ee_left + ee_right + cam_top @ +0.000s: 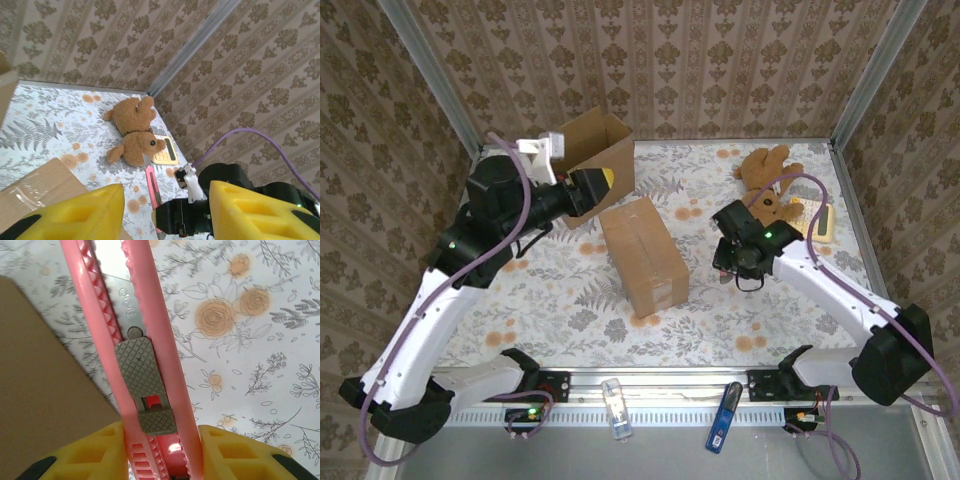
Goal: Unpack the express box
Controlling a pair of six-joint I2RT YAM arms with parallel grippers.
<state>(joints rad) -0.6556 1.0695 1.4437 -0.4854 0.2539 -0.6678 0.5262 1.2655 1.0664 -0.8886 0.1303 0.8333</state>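
Jaws of right gripper: clamped on pink utility knife, near sealed express box at centre of counter. Step judged: slitting its tape; next, knife must line up along it. Farther back, left gripper: jaws apart, empty.

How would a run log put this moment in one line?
right end effector: shut on knife | left end effector: open, empty | middle box: taped shut

Closed box at mid-counter. Open box behind it to the left, by the back wall. Teddy bear at far right, calculator just beside it, further right. Knife in right claw, between closed box and bear.
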